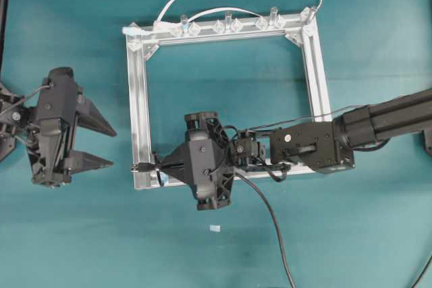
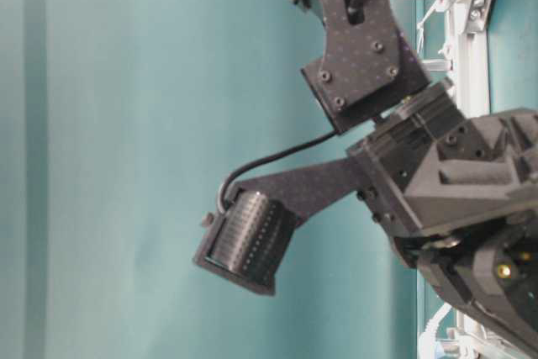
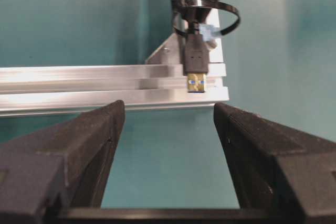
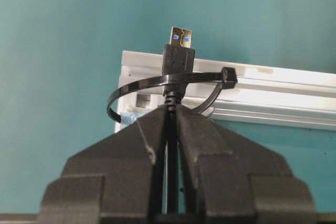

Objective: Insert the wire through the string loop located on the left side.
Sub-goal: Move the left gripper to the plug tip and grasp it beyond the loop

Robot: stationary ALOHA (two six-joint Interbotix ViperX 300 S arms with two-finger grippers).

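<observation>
Overhead: right hand (image 1: 156, 166) level, pinching wire (image 1: 143, 166).

Teal table (image 1: 81, 234) — a silver rectangular frame (image 1: 138, 99) and 1 small white scrap (image 1: 214, 228) lie on it.

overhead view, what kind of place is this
Probably a robot lab test bench: a teal tabletop bearing an aluminium frame fitted with clear clips, and two black robot arms, the right hand feeding the wire.

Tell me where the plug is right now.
In the right wrist view the plug sticks up through the loop, held by the right gripper just behind it. Overhead, it sits at the frame's bottom-left corner.
</observation>
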